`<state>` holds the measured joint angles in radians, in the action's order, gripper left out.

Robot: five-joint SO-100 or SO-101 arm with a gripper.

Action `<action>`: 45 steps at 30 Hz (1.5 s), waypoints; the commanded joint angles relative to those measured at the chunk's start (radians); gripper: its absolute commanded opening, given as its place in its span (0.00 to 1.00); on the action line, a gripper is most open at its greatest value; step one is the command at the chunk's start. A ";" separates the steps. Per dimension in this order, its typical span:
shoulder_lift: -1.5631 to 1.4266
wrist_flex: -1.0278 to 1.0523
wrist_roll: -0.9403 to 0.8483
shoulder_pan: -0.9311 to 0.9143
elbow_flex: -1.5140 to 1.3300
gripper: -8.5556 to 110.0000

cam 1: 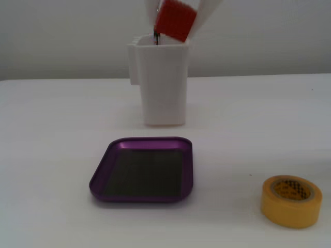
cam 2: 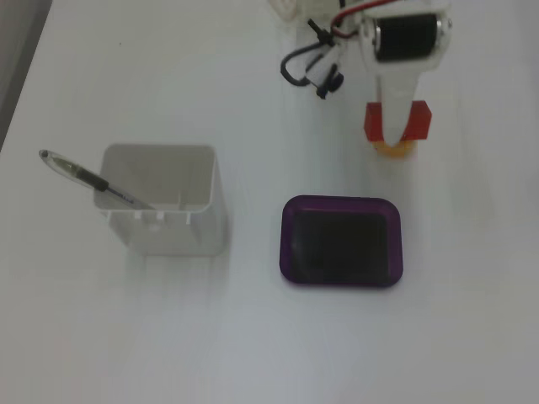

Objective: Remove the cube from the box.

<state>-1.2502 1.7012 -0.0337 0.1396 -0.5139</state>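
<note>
Matte red cube (cam 1: 176, 19) is clear of the glossy purple box (cam 1: 143, 169), held up high. White gripper (cam 2: 396, 135) fingers look clamped on its sides, though the tips are partly cropped.

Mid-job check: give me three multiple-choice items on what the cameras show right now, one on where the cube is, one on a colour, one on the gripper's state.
1. Where is the cube?
A. on the floor of the box
B. held up in the air, clear of the box
C. lying beside the tape roll on the table

2. What colour is the box?
A. purple rim with a dark bottom
B. white
C. yellow

3. What is the gripper doing?
A. hanging open and empty
B. shut on the pen
C. shut on the cube

Answers: 1 B, both fixed views show the red block lifted and the tray bare. 2 A, the rim reads purple in both fixed views. 3 C, white fingers bracket the block.
</note>
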 commanded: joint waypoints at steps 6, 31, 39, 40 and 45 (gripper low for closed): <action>-0.364 -0.043 -0.224 -0.066 -0.692 0.07; -0.660 -0.844 -0.110 -0.278 -1.632 0.07; -0.657 -0.881 -0.097 -0.278 -1.634 0.07; -0.657 -0.874 -0.097 -0.278 -1.634 0.07; -0.657 -0.870 -0.103 -0.278 -1.661 0.12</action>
<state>-1.8699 0.8314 -0.1381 -0.1365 -2.1644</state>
